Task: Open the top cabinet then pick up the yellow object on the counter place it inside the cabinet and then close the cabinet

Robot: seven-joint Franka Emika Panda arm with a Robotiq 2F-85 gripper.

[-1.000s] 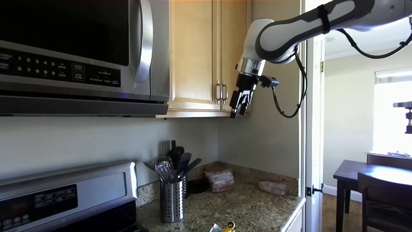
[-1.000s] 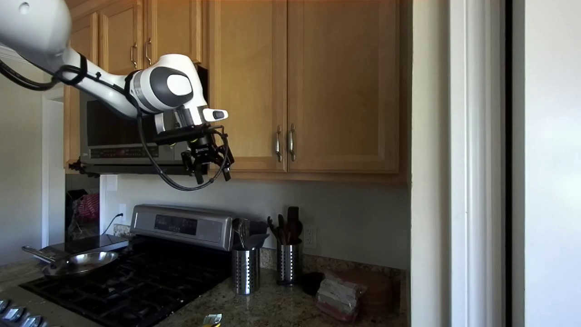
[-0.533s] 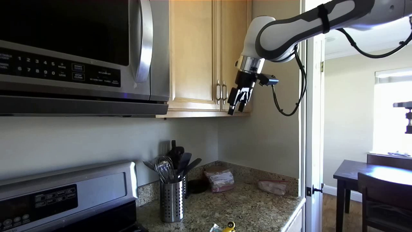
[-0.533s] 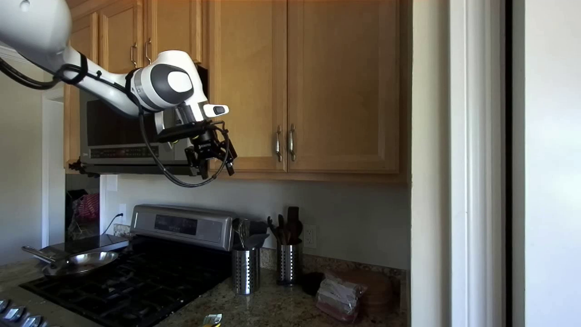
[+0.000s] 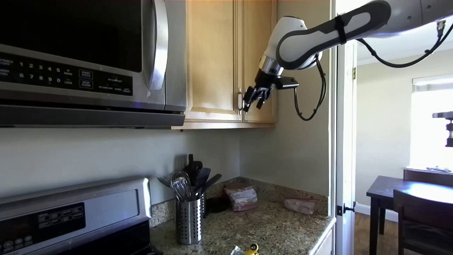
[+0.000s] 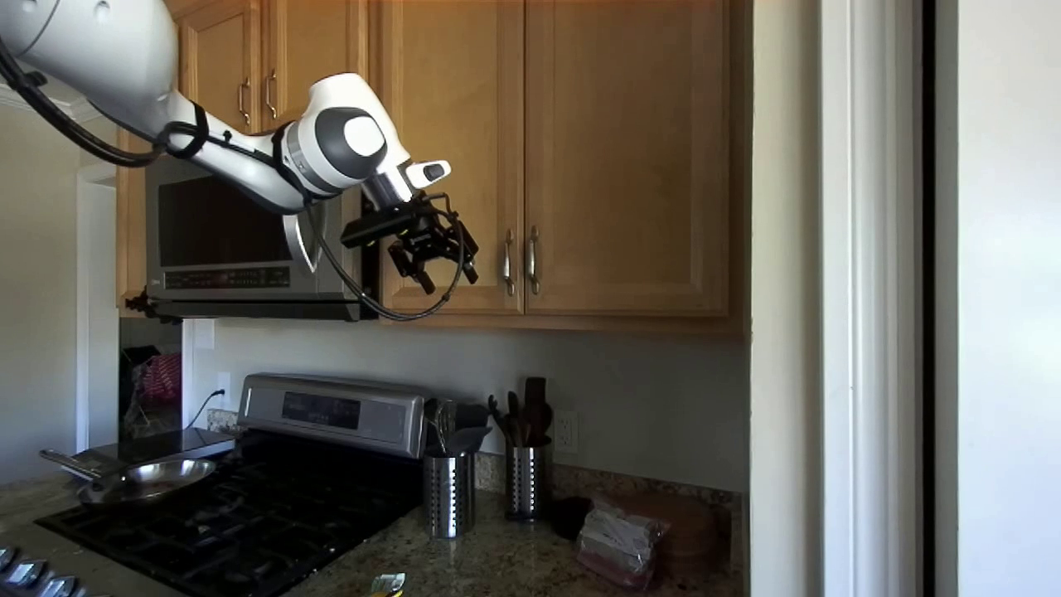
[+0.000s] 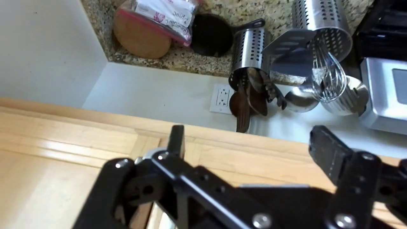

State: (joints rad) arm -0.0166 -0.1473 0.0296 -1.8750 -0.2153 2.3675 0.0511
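The top cabinet point(image 5: 212, 60) has both honey-coloured wooden doors closed, with paired metal bar handles point(image 6: 508, 264) near their lower meeting edges. My gripper point(image 6: 449, 280) hangs in front of the left door, to the left of the handles in that exterior view. In the wrist view the gripper point(image 7: 247, 133) is spread wide, and cabinet wood, wall, utensil canisters and counter show behind the gap. I cannot tell whether a finger touches a handle. Far below, the yellow object point(image 5: 252, 250) lies on the granite counter point(image 5: 279, 230), partly cut off by the frame's bottom edge in both exterior views.
A stainless microwave point(image 5: 173, 53) adjoins the cabinet. Below stand a steel canister point(image 5: 189, 221) of utensils and another canister point(image 6: 528, 481) behind it. Plastic bags point(image 5: 244, 199) lie near the counter's corner. The stove point(image 6: 240, 514) carries a pan point(image 6: 170, 473) at its far side.
The arm has risen and swung closer to the cabinet handles, with the gripper tilting further toward the doors. Its jaws stay open. The doors and yellow object have not moved.
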